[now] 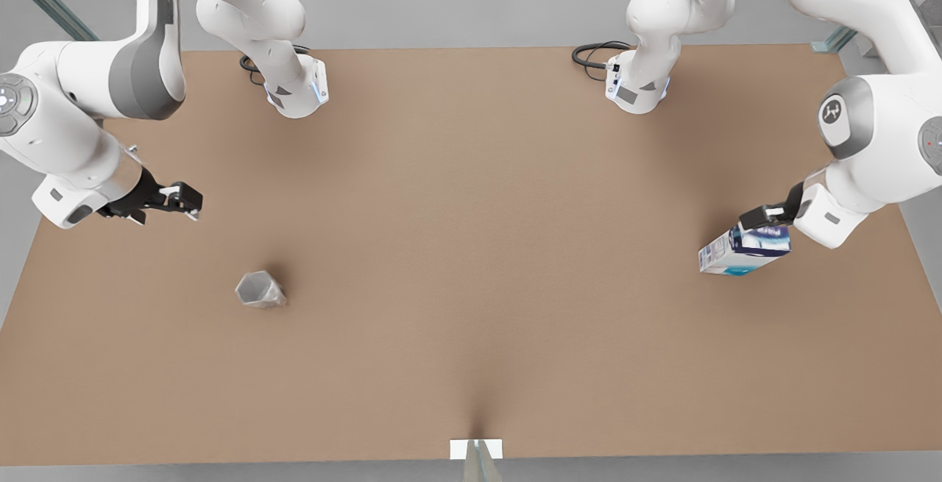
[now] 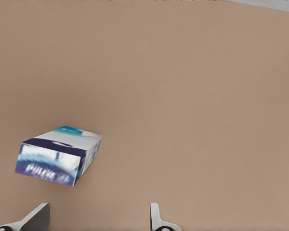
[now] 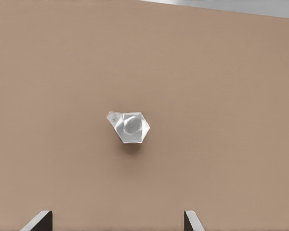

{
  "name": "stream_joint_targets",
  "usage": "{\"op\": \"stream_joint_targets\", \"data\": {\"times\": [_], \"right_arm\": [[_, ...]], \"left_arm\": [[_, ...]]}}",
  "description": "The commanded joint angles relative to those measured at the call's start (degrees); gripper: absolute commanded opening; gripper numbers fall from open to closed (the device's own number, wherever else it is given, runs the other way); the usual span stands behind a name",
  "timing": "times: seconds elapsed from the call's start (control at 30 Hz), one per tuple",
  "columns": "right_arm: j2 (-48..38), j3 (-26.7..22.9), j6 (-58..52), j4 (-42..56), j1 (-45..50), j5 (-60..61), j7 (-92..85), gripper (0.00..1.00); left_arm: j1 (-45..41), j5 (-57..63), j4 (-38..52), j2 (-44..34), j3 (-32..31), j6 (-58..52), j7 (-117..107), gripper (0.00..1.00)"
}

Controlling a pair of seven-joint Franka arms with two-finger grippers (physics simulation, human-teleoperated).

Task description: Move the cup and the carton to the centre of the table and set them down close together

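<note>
Currently the carton [image 1: 745, 250] stands upright near the surface's [image 1: 471, 246] edge at the front view's right, well apart from the cup [image 1: 259, 290], which stands upright toward the opposite edge. Just above the carton hangs the left tool [image 1: 758, 218], its fingers [image 2: 156, 219] spread apart and grasping nothing; in the left wrist view the carton [image 2: 58, 155] sits off to one side of the gap between them. Over at the front view's left, the right tool [image 1: 188, 202] hovers released above the surface, near the cup [image 3: 128, 127] but not touching it, both fingertips [image 3: 190, 221] parted wide.
</note>
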Motion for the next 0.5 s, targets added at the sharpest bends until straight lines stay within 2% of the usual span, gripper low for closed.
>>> {"op": "stream_joint_targets", "data": {"times": [0.0,0.1,0.2,0.23,0.33,0.47], "right_arm": [[-0.01,0.07,0.02,0.04,0.37,0.02,0.03,1.00],[0.86,-0.28,-2.09,0.66,-0.08,1.78,3.82,1.00],[2.54,0.16,-10.26,0.13,3.44,1.60,3.55,1.00],[4.20,0.07,-9.13,-0.75,2.83,1.34,3.73,1.00],[3.50,-0.10,6.87,-15.51,2.48,0.29,3.73,1.00],[3.59,-0.54,12.85,-20.35,1.16,-1.30,4.34,1.00]], "left_arm": [[-0.08,-0.02,0.00,0.06,0.00,0.00,0.03,1.00],[-0.08,-0.02,0.00,0.50,0.00,0.09,0.03,1.00],[-0.08,-0.02,0.00,1.11,0.00,0.44,0.03,1.00],[-0.08,0.07,0.00,1.11,0.00,0.44,0.03,1.00],[-0.08,0.06,0.00,1.11,0.00,0.44,0.03,1.00],[-0.08,0.07,0.00,1.64,0.00,0.53,0.12,1.00]]}}
